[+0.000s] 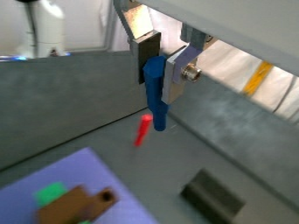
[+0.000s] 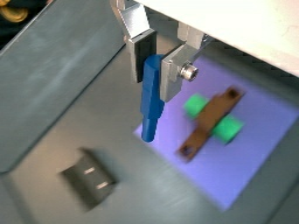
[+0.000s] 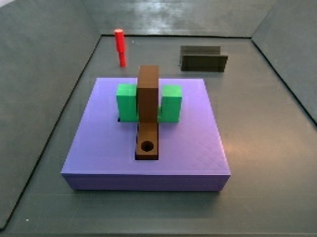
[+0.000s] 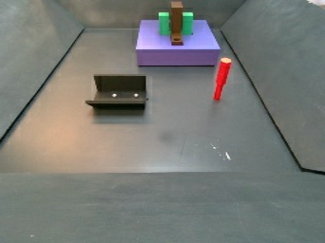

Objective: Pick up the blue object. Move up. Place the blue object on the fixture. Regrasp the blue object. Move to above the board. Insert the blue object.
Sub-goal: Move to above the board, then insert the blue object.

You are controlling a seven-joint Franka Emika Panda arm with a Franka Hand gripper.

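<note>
In both wrist views my gripper [image 1: 160, 74] [image 2: 160, 68] is shut on the blue object [image 1: 155, 92] [image 2: 151, 101], a thin blue peg that hangs down from between the fingers, high above the floor. Neither the gripper nor the blue object shows in the side views. The fixture [image 3: 205, 59] [image 4: 118, 91], a small dark open-fronted holder, stands empty on the grey floor; it also shows in both wrist views [image 1: 214, 194] [image 2: 90, 178]. The purple board [image 3: 186, 139] [image 4: 178, 52] [image 2: 251, 166] carries green blocks [image 3: 171, 102] and a brown bar [image 3: 148, 111] with a round hole [image 3: 147, 147].
A red peg [image 3: 120, 46] [image 4: 221, 79] [image 1: 142, 131] stands upright on the floor near one corner of the board. Sloped grey walls [image 4: 38, 85] enclose the floor on all sides.
</note>
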